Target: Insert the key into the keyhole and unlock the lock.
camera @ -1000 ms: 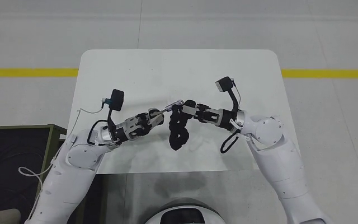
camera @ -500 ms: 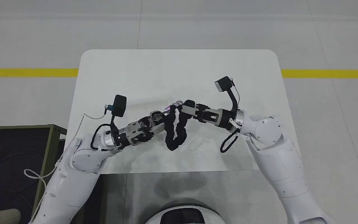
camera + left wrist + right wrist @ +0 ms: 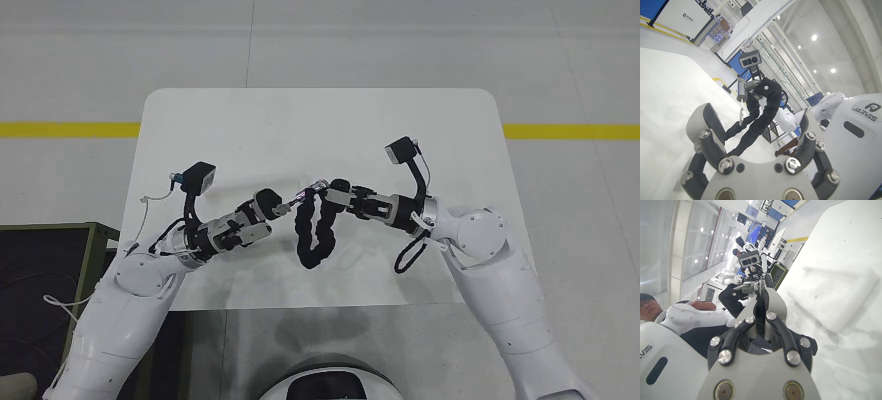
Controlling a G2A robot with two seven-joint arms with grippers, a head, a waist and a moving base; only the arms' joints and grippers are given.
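Plainly, the right gripper point(image 3: 759, 298) is clamped on the black chain right next to the lock. It holds the lock above the table point(image 3: 300, 120) with the keyhole point(image 3: 741, 98) turned toward the other arm, probably so the key can be worked from that side. The black chain point(image 3: 312, 238) droops in a loop below. The key point(image 3: 741, 115) sits in the keyhole, its head sticking out free. The left gripper point(image 3: 755, 113) stands just beside the key, fingers point(image 3: 706, 119) spread wide, holding and touching nothing. It seems placed to close on the key's head and turn it.
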